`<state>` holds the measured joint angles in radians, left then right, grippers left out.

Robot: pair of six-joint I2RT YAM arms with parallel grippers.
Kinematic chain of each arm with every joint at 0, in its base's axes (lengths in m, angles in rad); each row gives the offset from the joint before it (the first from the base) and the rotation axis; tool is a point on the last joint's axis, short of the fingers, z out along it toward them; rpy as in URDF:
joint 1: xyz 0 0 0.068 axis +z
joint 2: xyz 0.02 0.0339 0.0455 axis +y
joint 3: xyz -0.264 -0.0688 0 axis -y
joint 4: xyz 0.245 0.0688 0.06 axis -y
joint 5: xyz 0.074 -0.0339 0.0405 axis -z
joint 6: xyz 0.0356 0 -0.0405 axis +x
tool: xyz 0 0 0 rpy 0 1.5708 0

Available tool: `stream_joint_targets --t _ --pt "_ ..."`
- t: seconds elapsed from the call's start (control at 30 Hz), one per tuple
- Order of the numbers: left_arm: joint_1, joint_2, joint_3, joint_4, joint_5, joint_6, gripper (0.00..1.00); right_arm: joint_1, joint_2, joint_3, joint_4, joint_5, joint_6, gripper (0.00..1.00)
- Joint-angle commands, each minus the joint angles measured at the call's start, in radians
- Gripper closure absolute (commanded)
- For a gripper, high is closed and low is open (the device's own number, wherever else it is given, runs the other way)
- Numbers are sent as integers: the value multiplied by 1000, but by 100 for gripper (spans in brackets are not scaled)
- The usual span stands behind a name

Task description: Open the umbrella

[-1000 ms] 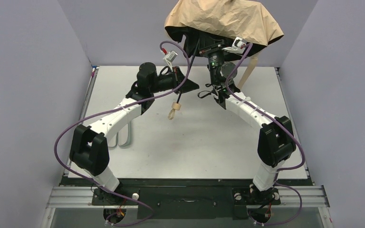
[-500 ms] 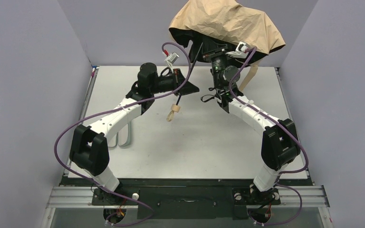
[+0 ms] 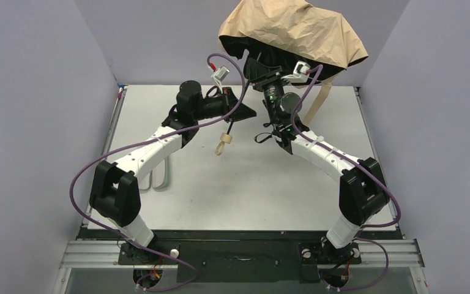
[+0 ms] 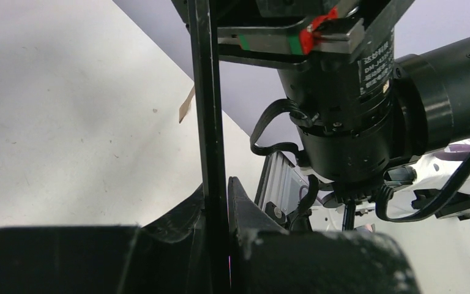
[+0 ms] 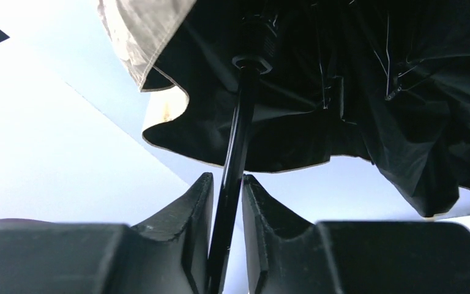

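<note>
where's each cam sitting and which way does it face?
Top external: above, behind the bases, facing down at the table; both arms, left gripper, right gripper, umbrella show.
Left wrist: on the left arm, facing across the shaft; own fingers pinch it, right arm behind.
Right wrist: facing up the shaft into the black lining; own fingers flank it.
Shared: the shaft, in both wrist views.

The umbrella [image 3: 294,30] hangs at twelve o'clock, its crumpled tan canopy spread above the far edge of the table [image 3: 251,184], its tan handle [image 3: 223,141] dangling near the centre. The left gripper [image 3: 237,111], its arm reaching in from eight o'clock, meets the thin black shaft. The right gripper [image 3: 262,68], its arm reaching in from four o'clock, points up under the canopy's black lining.
</note>
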<state>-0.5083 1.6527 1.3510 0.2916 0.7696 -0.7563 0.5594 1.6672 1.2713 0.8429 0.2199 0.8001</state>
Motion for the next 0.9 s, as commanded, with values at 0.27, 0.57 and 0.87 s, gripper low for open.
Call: stream_joint_targets --t 0.27,0.57,0.87 --pt "-3 -83 23 199 30 55 100 -38 30 102 -1 30 6 87" --pt "-13 -120 -41 171 49 95 100 -104 74 249 -19 46 29 84" --pt "-13 -107 -29 177 52 100 100 -109 78 259 -25 39 40 88"
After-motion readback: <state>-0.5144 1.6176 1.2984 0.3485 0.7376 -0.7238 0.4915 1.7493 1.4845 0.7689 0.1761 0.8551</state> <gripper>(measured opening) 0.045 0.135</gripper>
